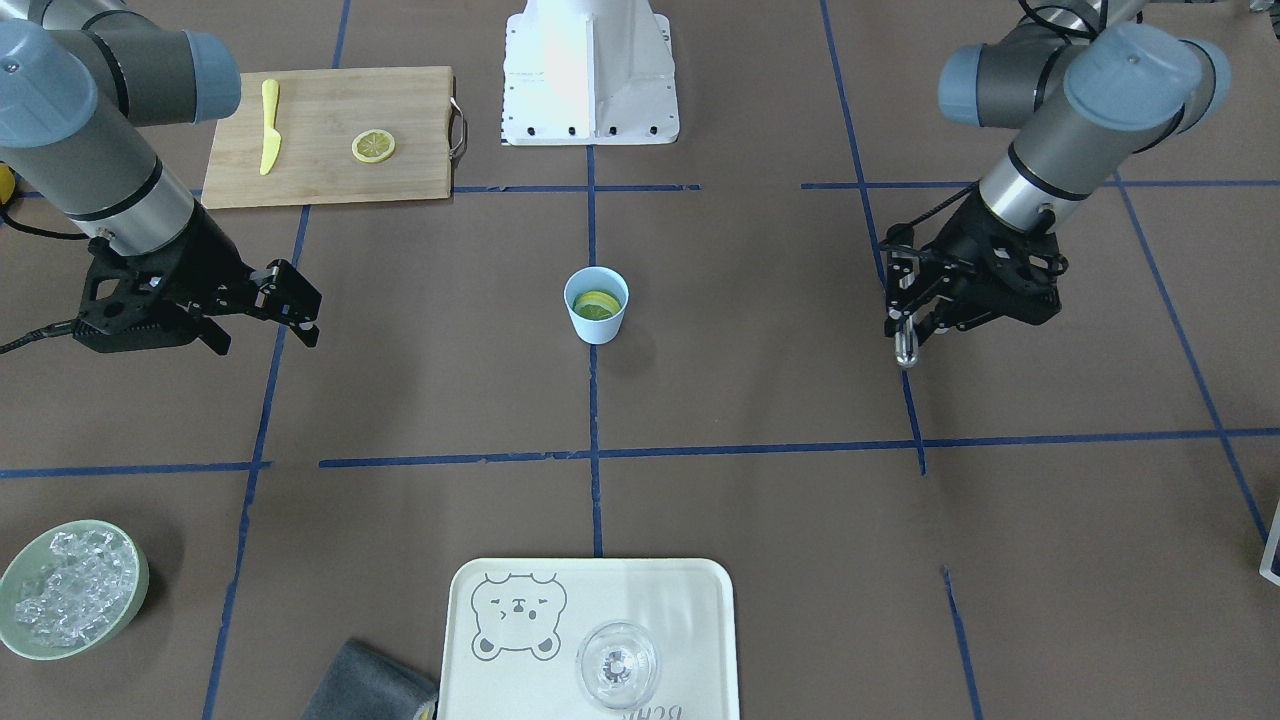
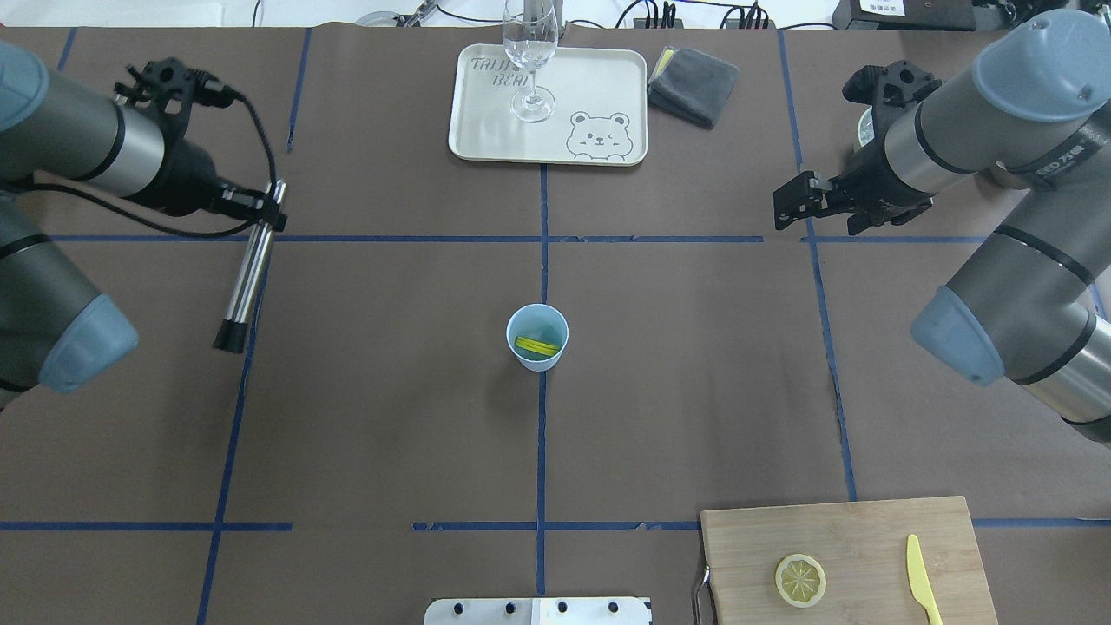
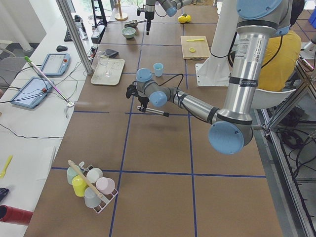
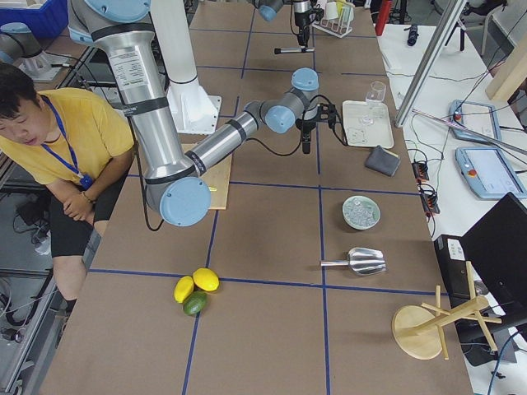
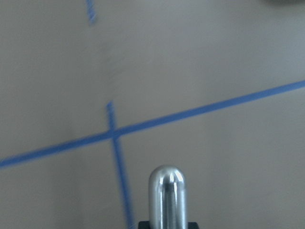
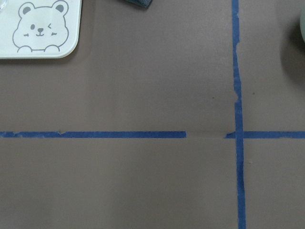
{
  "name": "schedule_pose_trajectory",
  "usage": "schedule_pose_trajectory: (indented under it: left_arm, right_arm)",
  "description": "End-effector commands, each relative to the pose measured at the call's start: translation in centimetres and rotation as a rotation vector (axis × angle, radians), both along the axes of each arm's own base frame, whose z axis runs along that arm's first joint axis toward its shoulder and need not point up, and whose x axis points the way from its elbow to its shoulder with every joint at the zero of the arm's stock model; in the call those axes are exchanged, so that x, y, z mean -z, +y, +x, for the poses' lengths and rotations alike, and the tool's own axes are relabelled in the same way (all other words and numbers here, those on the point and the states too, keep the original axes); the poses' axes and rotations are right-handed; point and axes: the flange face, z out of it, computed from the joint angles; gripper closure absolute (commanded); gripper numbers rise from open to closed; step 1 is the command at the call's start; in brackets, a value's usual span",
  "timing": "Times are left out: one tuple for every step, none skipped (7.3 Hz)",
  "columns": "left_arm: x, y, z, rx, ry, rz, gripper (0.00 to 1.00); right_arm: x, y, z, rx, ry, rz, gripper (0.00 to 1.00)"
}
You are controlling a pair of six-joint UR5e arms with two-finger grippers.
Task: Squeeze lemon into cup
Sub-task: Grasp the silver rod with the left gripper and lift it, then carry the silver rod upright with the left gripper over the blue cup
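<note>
The light-blue cup [image 1: 596, 318] stands at the table's middle on a blue tape line; it also shows in the overhead view [image 2: 537, 356]. A yellow lemon piece [image 1: 597, 304] lies inside it, also seen from above [image 2: 536, 346]. My left gripper [image 2: 263, 207] is shut on a metal rod [image 2: 246, 273] and holds it off to the cup's side, well apart from it. The rod's rounded end shows in the left wrist view [image 5: 167, 195]. My right gripper [image 2: 785, 207] is open and empty on the other side of the cup, also far from it.
A wooden cutting board [image 2: 868, 538] near my right base holds a flat lemon slice [image 2: 800, 580] and a yellow knife [image 2: 922, 590]. At the far edge are a bear tray [image 2: 599, 95] with a clear glass [image 2: 529, 61], a grey cloth [image 2: 693, 84] and a green bowl of ice [image 1: 135, 600].
</note>
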Motion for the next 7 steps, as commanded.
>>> schedule_pose_trajectory:
  left_arm:
    - [11.7, 0.6, 3.2, 0.030, 0.101, 0.200, 1.00]
    - [15.0, 2.3, 4.6, 0.039, 0.159, 0.377, 1.00]
    - [15.8, 5.2, 6.6, 0.149, 0.286, 0.543, 1.00]
    - [14.8, 8.8, 8.9, 0.320, 0.396, 0.624, 1.00]
    - [14.5, 11.7, 12.2, 0.413, 0.424, 0.634, 1.00]
    - [14.1, 13.4, 13.9, 0.448, 0.461, 0.636, 1.00]
    - [12.9, 13.2, 15.3, 0.485, 0.509, 0.642, 1.00]
  right_arm:
    - [-0.5, -0.7, 1.2, -0.022, 0.006, -0.006, 0.00]
    - [-1.1, -1.0, 2.0, -0.038, 0.012, -0.017, 0.00]
    - [-1.2, -1.3, 2.6, -0.049, 0.013, -0.018, 0.00]
    - [-1.2, -1.5, 3.1, -0.059, 0.013, -0.020, 0.00]
    - [-1.3, -1.8, 3.6, -0.067, 0.014, -0.021, 0.00]
    - [-1.2, -1.9, 4.0, -0.074, 0.013, -0.019, 0.00]
    - [-1.2, -2.0, 4.1, -0.077, 0.012, -0.021, 0.00]
